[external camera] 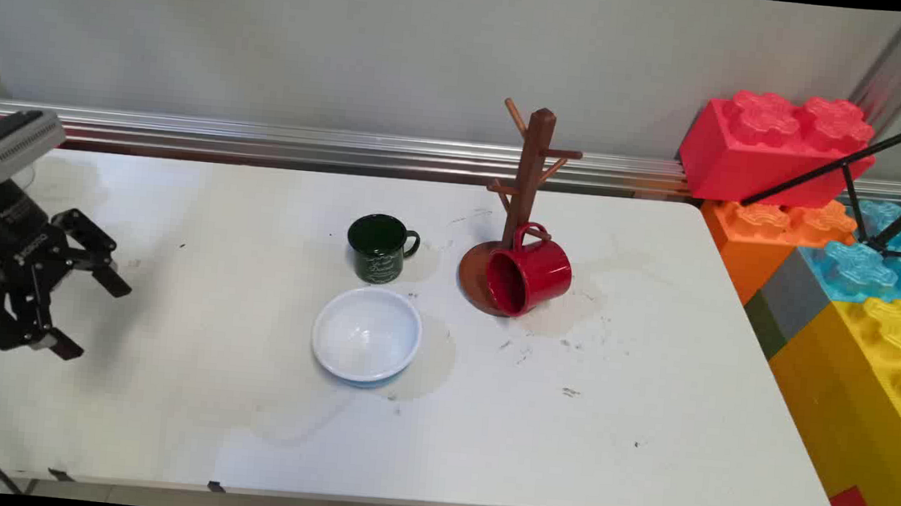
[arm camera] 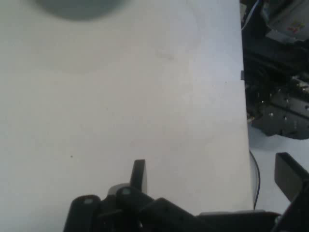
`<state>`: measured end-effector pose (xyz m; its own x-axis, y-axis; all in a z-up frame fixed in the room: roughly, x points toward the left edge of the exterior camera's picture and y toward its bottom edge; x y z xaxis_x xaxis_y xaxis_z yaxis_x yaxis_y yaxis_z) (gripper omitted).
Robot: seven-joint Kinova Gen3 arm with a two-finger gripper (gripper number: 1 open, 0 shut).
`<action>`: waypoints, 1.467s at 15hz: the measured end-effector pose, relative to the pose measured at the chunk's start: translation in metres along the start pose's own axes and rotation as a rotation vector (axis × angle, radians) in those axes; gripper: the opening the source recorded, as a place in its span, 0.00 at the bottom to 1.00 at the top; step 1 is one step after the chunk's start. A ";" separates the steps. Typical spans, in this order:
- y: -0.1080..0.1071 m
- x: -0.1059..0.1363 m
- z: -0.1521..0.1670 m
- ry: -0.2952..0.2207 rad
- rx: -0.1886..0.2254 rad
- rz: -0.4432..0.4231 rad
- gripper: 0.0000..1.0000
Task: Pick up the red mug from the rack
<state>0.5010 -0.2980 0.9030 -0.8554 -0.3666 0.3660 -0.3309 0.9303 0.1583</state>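
My black gripper [external camera: 92,317] hovers over the table's far left, open, with nothing between its fingers. In the hand view the gripper [arm camera: 215,176] looks down on bare white tabletop [arm camera: 120,106] beside the table's edge. Well to its right stands a white bowl [external camera: 366,333], the nearest thing to it. Behind the bowl is a dark green mug [external camera: 381,247], upright, handle to the right. A red mug [external camera: 529,277] hangs by its handle from a low peg of a brown wooden mug tree [external camera: 533,171], mouth facing front left.
Large toy bricks are stacked past the table's right end: red [external camera: 772,146], orange [external camera: 774,230], blue [external camera: 875,270] and yellow [external camera: 875,375]. A black tripod leg [external camera: 852,160] crosses them. A metal rail [external camera: 306,145] runs along the back edge. In the hand view dark equipment [arm camera: 280,96] lies beyond the table's edge.
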 end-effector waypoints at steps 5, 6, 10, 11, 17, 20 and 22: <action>0.000 0.008 0.015 0.101 -0.011 -0.042 1.00; 0.000 0.014 0.018 0.133 -0.011 -0.051 1.00; -0.001 0.043 0.028 0.270 -0.012 -0.088 1.00; -0.001 0.048 0.030 0.291 -0.011 -0.092 1.00; -0.002 0.091 0.050 0.479 0.009 -0.132 1.00; -0.004 0.108 0.062 0.557 0.019 -0.147 1.00; -0.007 0.116 0.069 0.596 0.027 -0.155 1.00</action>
<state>0.3766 -0.3458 0.8808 -0.4290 -0.4350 0.7916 -0.4503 0.8628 0.2300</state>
